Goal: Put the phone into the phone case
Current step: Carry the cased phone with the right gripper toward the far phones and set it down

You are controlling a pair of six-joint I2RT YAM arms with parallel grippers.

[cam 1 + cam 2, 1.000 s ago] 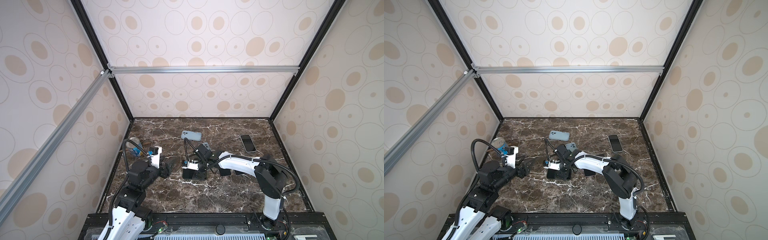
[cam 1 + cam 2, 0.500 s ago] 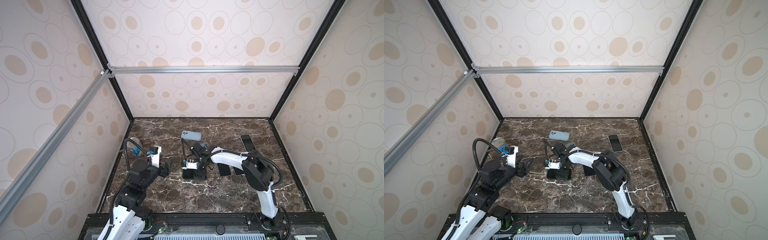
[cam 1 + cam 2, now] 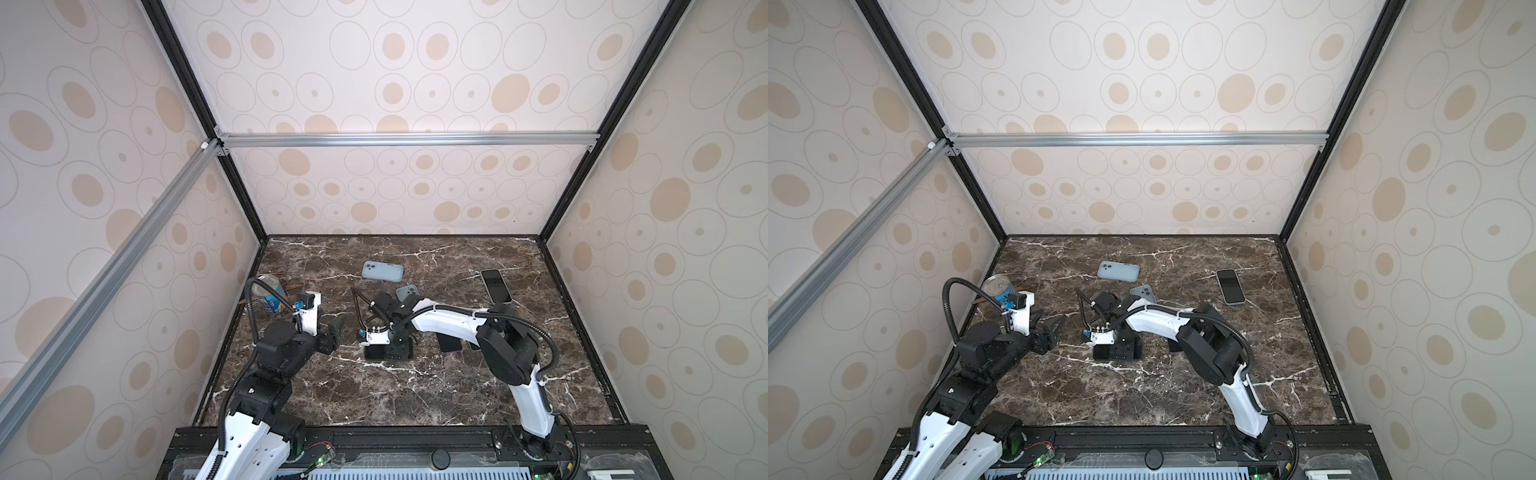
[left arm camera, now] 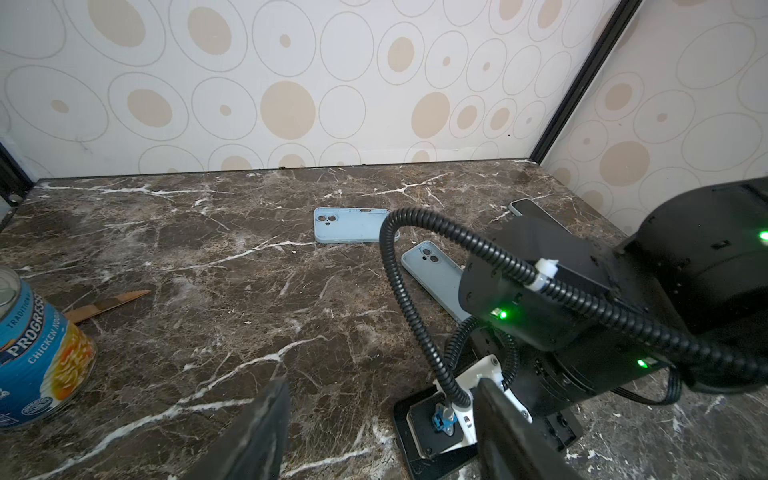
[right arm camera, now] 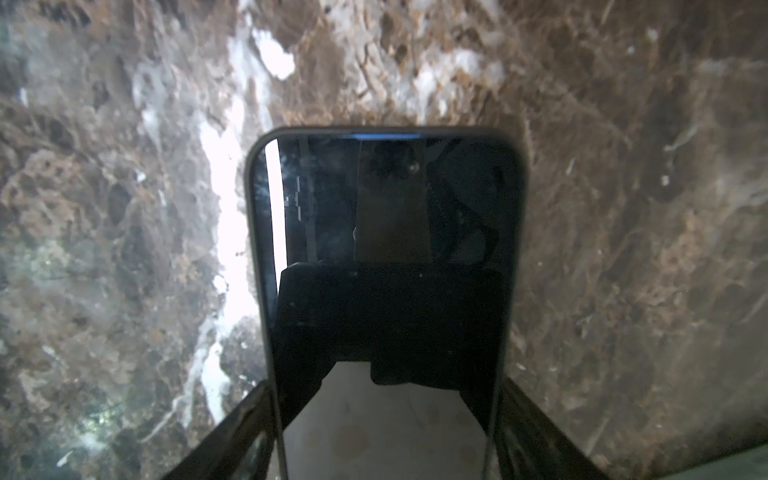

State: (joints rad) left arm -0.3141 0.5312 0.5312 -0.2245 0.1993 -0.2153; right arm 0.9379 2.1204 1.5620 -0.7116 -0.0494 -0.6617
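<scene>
**Right end effector.** Your right gripper (image 5: 384, 384) points straight down over the middle of the marble table (image 3: 415, 395). Its jaws are set wide, with 1 finger (image 5: 232, 432) lying against each long edge of the phone (image 5: 386, 208). The phone lies flat on the marble, dark screen up. In both top views the gripper covers most of it.

**Left end effector.** Your left gripper (image 4: 380, 384) hangs at 9 o'clock from the right one, apart from it. Its jaws are spread wide and hold nothing.

**Containers.**
- The light-blue phone case (image 3: 382, 271) lies flat at 12 o'clock from the phone, well apart from it. Its open inner side is up.
- A soup can (image 4: 37, 353) stands upright at 10 o'clock, near the left wall. Its contents cannot be made out.

**Writing.** The can's blue label reads "PROGRESS", "CHICKEN NOO" and "TRADITION", each cut off by the can's curve or the frame edge.

**Other items.**
- A grey-blue slab (image 3: 407, 293) with 2 lens rings lies at 1 o'clock, near the right gripper. I cannot tell whether it is a case or a handset.
- A second phone (image 3: 496, 284) lies screen up at 2 o'clock, toward the right wall.
- A dark flat item (image 3: 451, 345) lies at 3 o'clock, partly under the right arm.
- A wooden stick (image 4: 108, 305) lies just beside the can.
</scene>
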